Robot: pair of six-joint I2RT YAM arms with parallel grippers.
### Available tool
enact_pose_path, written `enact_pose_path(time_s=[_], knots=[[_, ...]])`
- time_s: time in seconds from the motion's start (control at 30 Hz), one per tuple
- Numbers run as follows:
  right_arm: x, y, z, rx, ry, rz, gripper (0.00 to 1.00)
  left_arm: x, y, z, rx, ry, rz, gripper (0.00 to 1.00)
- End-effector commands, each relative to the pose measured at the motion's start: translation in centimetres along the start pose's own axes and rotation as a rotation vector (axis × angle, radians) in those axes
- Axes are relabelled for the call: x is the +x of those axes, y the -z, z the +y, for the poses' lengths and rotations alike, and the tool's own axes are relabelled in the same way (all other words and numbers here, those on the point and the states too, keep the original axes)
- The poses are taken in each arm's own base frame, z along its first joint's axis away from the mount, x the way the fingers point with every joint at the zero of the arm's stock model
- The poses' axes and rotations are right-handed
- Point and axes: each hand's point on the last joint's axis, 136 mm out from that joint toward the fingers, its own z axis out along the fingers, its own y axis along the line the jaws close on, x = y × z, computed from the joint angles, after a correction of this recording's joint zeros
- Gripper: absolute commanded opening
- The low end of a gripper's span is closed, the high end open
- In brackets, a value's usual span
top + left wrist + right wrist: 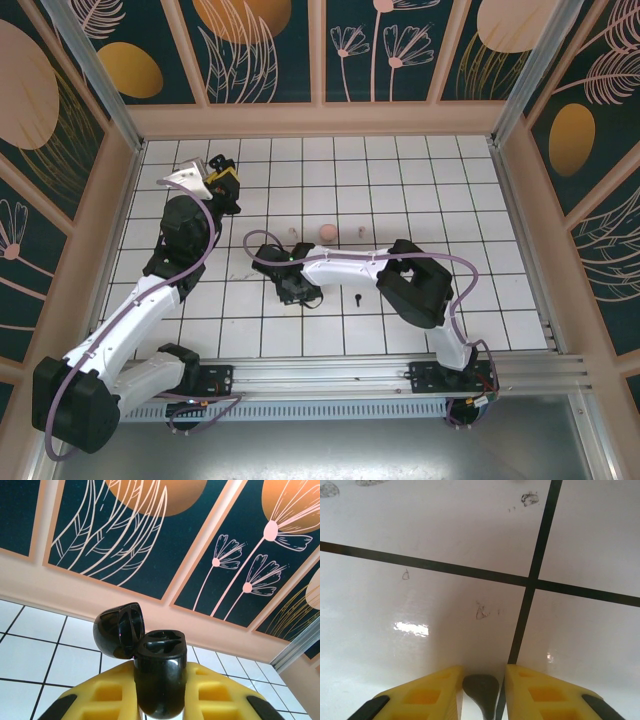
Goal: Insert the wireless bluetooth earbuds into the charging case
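A black charging case [160, 672] stands upright between the yellow fingers of my left gripper [160, 685], which is shut on it. Its lid [119, 630] is swung open to the left and both sockets look empty. In the top view the left gripper [222, 180] is raised at the back left of the floor. My right gripper [297, 293] is low over the tiles near the middle, and its yellow fingers [427, 695] are part open around a black earbud [481, 690]. A second black earbud [357, 298] lies on a tile just right of that gripper.
A coral round piece [327, 232] sits on the white tiled floor [400, 180], with tiny pale pink bits at its left [293, 231] and right [360, 232]. Patterned walls enclose the floor. The right arm's cable [262, 250] loops over the tiles.
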Motion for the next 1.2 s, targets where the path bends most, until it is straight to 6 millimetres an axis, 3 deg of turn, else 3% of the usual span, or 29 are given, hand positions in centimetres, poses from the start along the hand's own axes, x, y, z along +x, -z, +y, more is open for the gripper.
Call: enact_pose_path(time_s=[0.0, 0.27, 0.6, 0.87, 0.97, 1.17], knots=[[-0.9, -0.5, 0.1, 0.017, -0.004, -0.018, 0.29, -0.4, -0.1, -0.6, 0.034, -0.001, -0.025, 0.00], [-1.0, -0.6, 0.2, 0.012, -0.002, -0.018, 0.28, -0.2, -0.1, -0.7, 0.043, 0.001, -0.019, 0.00], [-1.4, 0.6, -0.5, 0.003, -0.014, -0.054, 0.18, 0.0, -0.1, -1.3, 0.077, 0.009, -0.004, 0.00], [-4.1, 6.4, -2.5, -0.049, -0.057, -0.197, 0.17, 0.7, 0.1, -2.9, 0.172, -0.011, 0.037, 0.00], [-5.6, 9.1, -3.9, -0.082, -0.076, -0.263, 0.17, 1.9, 0.6, -4.5, 0.292, -0.047, 0.060, 0.00], [-9.5, 15.0, -7.2, -0.157, -0.106, -0.402, 0.17, 4.4, 2.4, -5.2, 0.440, -0.078, 0.021, 0.00]])
